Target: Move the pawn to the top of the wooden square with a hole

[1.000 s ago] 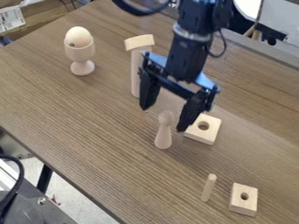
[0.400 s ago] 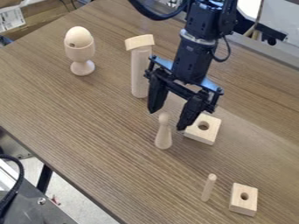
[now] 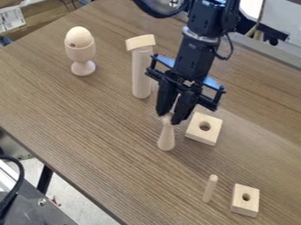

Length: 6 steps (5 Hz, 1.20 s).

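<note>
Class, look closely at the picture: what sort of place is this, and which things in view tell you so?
Probably a robotics lab or workshop: a black robot arm hangs over a wood-grain table, simple wooden pieces such as a pawn stand there, and a black cable runs at the lower left.

Moderately bright, diffuse light covers the wooden tabletop (image 3: 76, 114), and a pale sheen spreads across its surface toward 4 o'clock. The brightest patch is a white surface (image 3: 249, 6) near 1 o'clock; the floor (image 3: 73, 193) toward 7 o'clock also looks light. The robot arm (image 3: 195, 55) reads very dark, relieved by a small gleam on its metallic band (image 3: 200, 36). Shadows are soft, with dark hollows inside the holes of both wooden squares (image 3: 196, 128). The exact light source cannot be told.
</note>
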### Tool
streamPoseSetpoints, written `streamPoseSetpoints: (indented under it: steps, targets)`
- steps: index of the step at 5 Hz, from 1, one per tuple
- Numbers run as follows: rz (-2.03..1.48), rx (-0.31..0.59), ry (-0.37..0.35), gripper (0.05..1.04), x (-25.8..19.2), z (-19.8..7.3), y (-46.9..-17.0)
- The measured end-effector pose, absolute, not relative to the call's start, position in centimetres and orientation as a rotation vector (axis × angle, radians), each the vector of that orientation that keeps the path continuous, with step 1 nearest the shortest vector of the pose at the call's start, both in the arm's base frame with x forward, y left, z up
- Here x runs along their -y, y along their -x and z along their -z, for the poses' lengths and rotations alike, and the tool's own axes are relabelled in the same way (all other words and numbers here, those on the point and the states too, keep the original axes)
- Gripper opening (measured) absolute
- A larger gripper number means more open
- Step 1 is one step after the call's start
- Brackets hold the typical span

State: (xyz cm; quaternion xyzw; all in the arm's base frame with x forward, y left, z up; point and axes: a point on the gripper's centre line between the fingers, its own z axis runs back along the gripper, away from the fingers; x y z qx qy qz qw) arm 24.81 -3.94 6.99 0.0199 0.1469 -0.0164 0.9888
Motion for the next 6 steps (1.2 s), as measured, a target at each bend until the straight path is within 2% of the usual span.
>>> streamPoseSetpoints:
  steps: [2,4,6]
  targets:
    - [0.037,-0.278,-0.062,0.26,3.7,-7.7,-25.1]
    - [0.087,-0.203,-0.092,0.26,3.7,-9.8,-27.2]
    - [0.127,-0.216,-0.092,0.26,4.1,-9.5,-27.9]
